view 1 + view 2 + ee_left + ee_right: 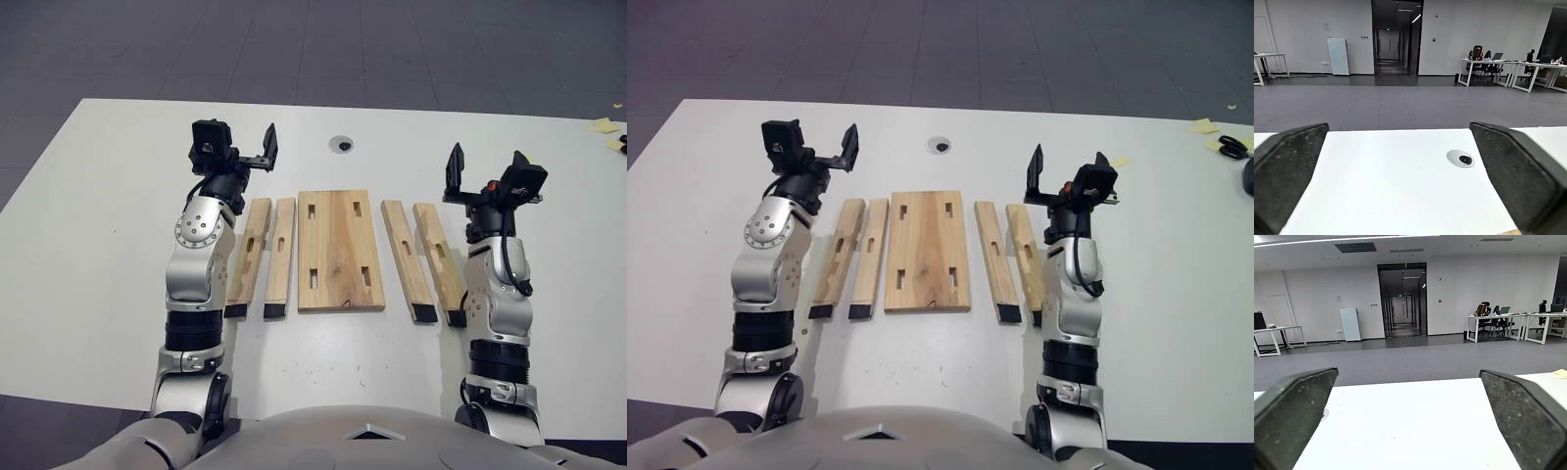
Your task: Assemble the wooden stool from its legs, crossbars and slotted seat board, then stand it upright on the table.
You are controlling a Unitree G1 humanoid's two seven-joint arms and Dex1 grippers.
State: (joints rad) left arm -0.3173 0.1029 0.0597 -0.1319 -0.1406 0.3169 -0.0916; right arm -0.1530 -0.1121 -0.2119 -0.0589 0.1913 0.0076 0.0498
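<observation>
The slotted seat board [340,250] lies flat at the middle of the white table [108,206]. Two wooden slotted pieces with black ends [249,257] [280,257] lie side by side just left of it. A matching pair [408,259] [440,262] lies to its right. My left gripper [239,145] hovers open beyond the far ends of the left pair, holding nothing. Over the far end of the right pair my right gripper [488,171] is open too, with only bare table between its fingers [1293,411].
A round cable grommet [341,145] is set into the table beyond the board, also seen in the left wrist view [1460,158]. Yellow notes [1203,125] and a dark tool [1234,147] lie at the far right corner. Bare table stretches left and right of the parts.
</observation>
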